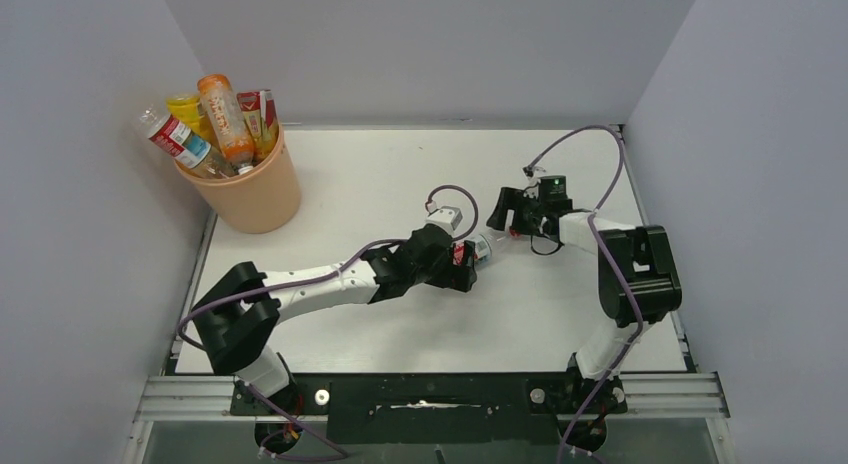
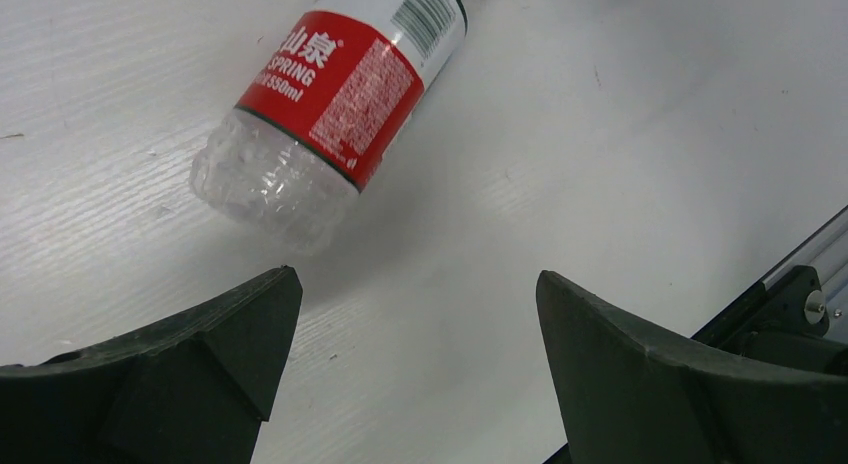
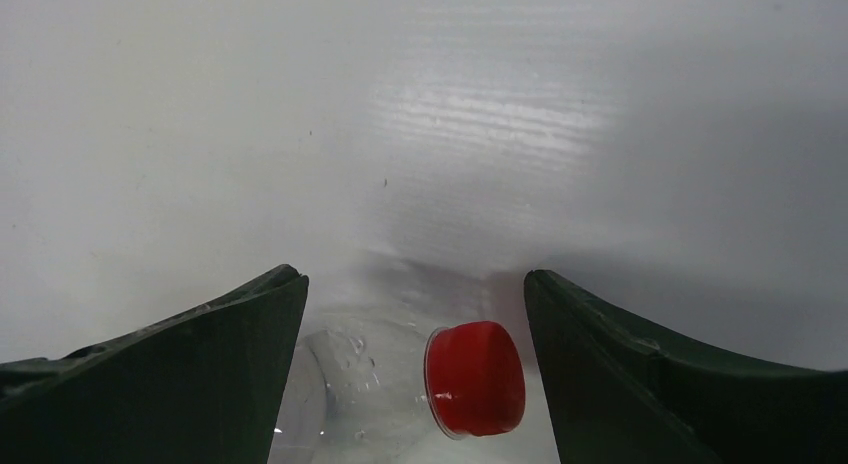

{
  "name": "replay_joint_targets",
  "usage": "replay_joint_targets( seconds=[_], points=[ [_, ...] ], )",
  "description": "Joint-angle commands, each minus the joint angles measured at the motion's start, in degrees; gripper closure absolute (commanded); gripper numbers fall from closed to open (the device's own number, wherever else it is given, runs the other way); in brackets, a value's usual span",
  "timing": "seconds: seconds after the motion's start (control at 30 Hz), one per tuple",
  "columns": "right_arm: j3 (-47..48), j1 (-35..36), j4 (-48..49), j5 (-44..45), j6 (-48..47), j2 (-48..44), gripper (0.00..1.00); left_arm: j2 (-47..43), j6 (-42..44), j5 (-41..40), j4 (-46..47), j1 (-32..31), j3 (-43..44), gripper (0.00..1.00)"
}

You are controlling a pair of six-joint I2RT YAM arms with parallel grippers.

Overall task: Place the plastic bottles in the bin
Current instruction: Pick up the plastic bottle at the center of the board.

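Left wrist view: left hand [image 2: 418, 284] released, red-labelled water bottle [image 2: 330, 104] lay on worktop [image 2: 620, 134] just ahead; right wrist view: right hand [image 3: 415, 284] released, flanked its red cap [image 3: 477, 377] without touching.

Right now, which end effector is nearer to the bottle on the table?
Right. The right end effector has the bottle's cap between its fingers; the left end effector is short of its base.

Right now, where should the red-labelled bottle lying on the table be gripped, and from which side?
Probably the labelled midsection of the bottle, from above, closing across its width: it lies on its side, and its clear base end looks crumpled. The open left gripper faces that base; the red cap lies between the fingers of the open right gripper.
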Motion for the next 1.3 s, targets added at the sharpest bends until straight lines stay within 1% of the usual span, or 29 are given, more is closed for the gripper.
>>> replay_joint_targets(
  seconds=[0.0, 0.27, 0.5, 0.67, 0.87, 1.1, 1.17, 1.27],
  points=[
    [-5.3, 0.9, 3.32, -0.97, 0.65, -6.38, 0.18, 2.17, -2.04, 0.31, 8.42, -0.51, 1.39, 0.11],
    [-13.89, 3.35, 2.27, 0.31, 1.59, -14.22, 0.21, 4.78, -0.7, -2.62, 7.22, -0.48, 4.01, 0.12],
    [-19.78, 7.85, 0.75, 2.39, 3.31, -22.23, 0.21, 6.61, -0.23, -3.77, 6.77, 0.48, 4.25, 0.12],
    [-21.94, 11.47, -0.58, 3.67, 4.9, -26.56, 0.21, 5.08, -0.59, -5.47, 7.13, 1.46, 2.78, 0.12],
    [-25.3, 14.05, -0.91, 4.23, 7.84, -31.55, 0.22, 2.37, -2.05, -6.15, 7.7, 3.68, -0.07, 0.11],
    [-26.9, 14.56, -2.87, 7.38, 9.72, -34.08, 0.23, 1.02, -4.03, -6.14, 8.81, 5.09, -2.51, 0.1],
    [-26.84, 14.59, -2.72, 7.37, 10.16, -34.12, 0.25, 1.75, -5.05, -5.18, 9.19, 5.83, -2.41, 0.09],
    [-26.67, 14.74, -2.26, 6.42, 10.72, -34.47, 0.3, 4.65, -5.72, -3.88, 7.34, 6.66, 0.06, 0.07]
  ],
)
